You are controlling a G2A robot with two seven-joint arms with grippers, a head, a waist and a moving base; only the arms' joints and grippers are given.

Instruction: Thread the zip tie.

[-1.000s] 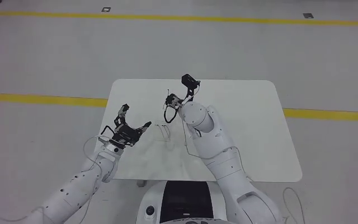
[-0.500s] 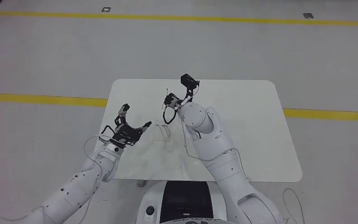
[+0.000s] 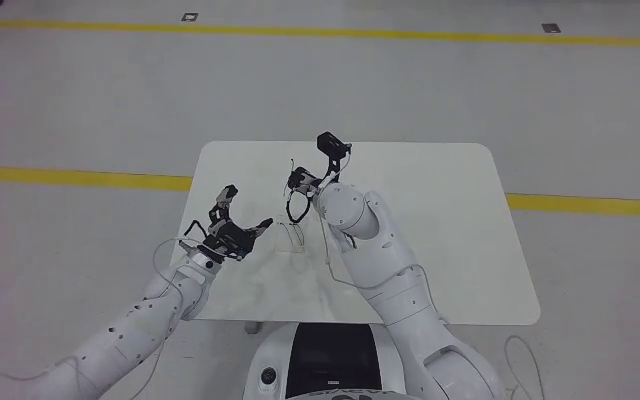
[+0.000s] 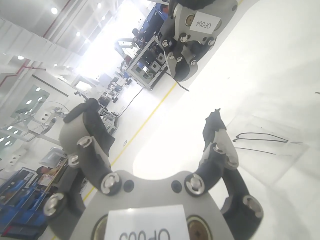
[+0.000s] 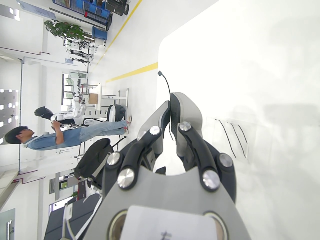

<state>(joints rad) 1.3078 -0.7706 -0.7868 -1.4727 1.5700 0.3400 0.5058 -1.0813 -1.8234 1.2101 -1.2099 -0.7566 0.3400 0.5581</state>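
Observation:
My right gripper (image 5: pixel 170 102) is shut on a black zip tie (image 5: pixel 166 83). The tie's head sticks out past the fingertips and its strap runs back between the pads. In the top view the right gripper (image 3: pixel 297 181) hangs above the table's middle left, with the tie (image 3: pixel 289 206) sticking out on its left. My left gripper (image 3: pixel 241 226) stands open with nothing in it, a short way left of the right one. From the left wrist view, the left gripper (image 4: pixel 150 119) faces the right gripper (image 4: pixel 183 59), with the zip tie's tail (image 4: pixel 182 86) poking out beneath it.
A clear sheet (image 3: pixel 291 237) lies on the white table (image 3: pixel 440 230) between the grippers, with three spare black zip ties (image 4: pixel 260 138) on it. These spare ties (image 5: pixel 235 138) also lie beside my right gripper. The table's left edge is close to the left arm.
The right gripper has shifted slightly left and away with the zip tie. The left gripper has edged a little right, towards it.

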